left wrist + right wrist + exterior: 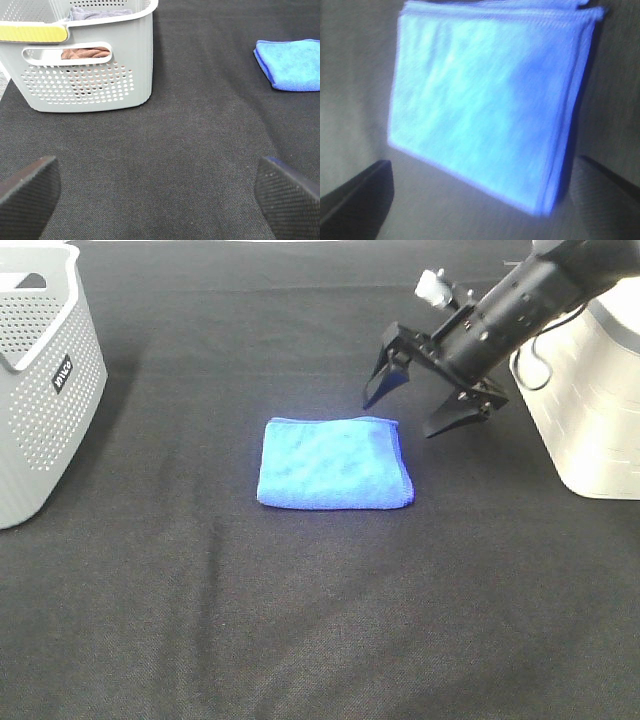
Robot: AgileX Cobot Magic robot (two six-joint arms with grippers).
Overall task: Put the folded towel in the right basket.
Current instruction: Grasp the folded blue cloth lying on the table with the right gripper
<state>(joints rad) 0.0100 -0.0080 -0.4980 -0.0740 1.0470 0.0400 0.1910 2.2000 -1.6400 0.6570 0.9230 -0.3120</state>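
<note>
Overhead and wrist views, one moment. The folded blue towel point(335, 462) lies flat near the middle of the black tabletop point(300, 640), its layered folded edges facing the right edge of the tabletop. It is not in either basket.

My right tool point(401, 415) hangs above the tabletop just beyond the towel's far right corner, tilted down toward it. Its jaws stand wide apart and hold nothing. In the right wrist view, which is blurred, the towel fills the span between the two dark fingers point(355, 195). I see no contact between them and the cloth.

The right basket point(590, 410), white and smooth-sided, stands at the right edge of the tabletop toward the far right corner, behind the right arm. It is cut off by the frame, so I cannot see what is inside. It is well apart from the towel.

The left basket point(40, 390), grey and perforated, stands at the left edge toward the far left corner. The left wrist view shows a yellow strip point(32, 32) on its rim, a brownish cloth point(85, 52) through the handle slot, and a grey cloth point(100, 12) near the top.

My left tool point(160, 200) shows only in its own wrist view. It is spread wide, with bare tabletop between its two textured pads point(27, 192), and it is empty. It lies near the left basket and apart from the towel.
</note>
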